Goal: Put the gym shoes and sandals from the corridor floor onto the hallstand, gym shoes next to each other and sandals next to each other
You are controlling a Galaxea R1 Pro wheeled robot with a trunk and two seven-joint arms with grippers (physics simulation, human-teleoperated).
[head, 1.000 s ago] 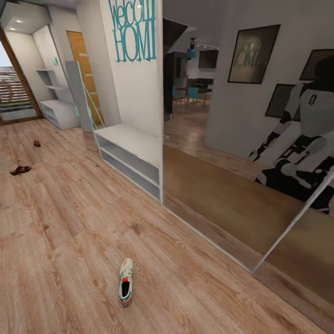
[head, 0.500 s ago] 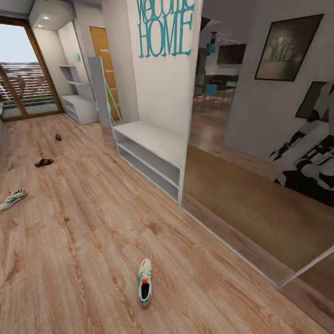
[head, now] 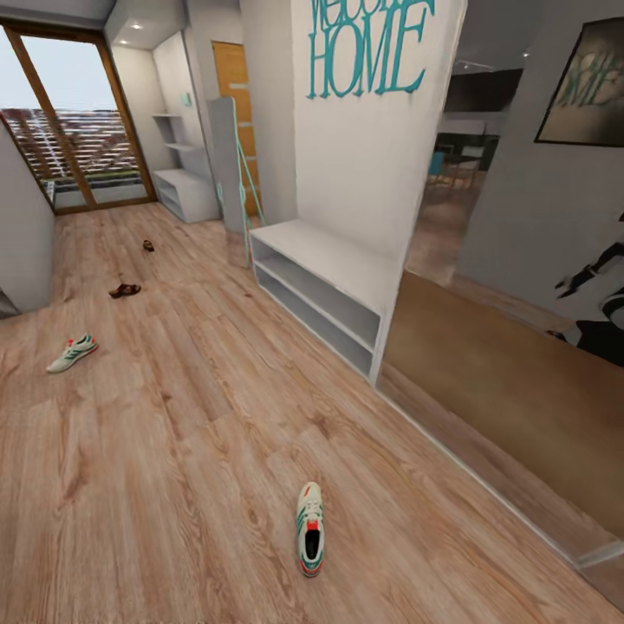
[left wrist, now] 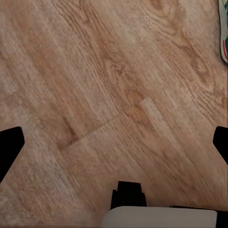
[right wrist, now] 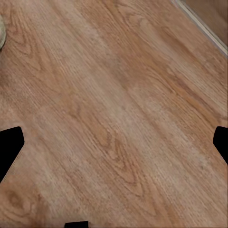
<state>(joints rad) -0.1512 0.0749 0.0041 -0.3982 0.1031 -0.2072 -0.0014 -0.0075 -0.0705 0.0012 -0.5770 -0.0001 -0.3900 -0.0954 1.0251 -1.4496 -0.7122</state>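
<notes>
A corridor seen from the robot's head, read left to right. On the corridor floor, one gym shoe lies at nine o'clock. Two brown sandals lie well apart at ten to eleven o'clock. The second gym shoe lies nearest, at six o'clock, toe pointing away. The hallstand stands empty at one o'clock against the white wall. In each wrist view, the left gripper and right gripper hang over bare planks, jaws spread wide, holding nothing. The sensible approach is probably to stop squarely over the nearest shoe before lowering an arm.
</notes>
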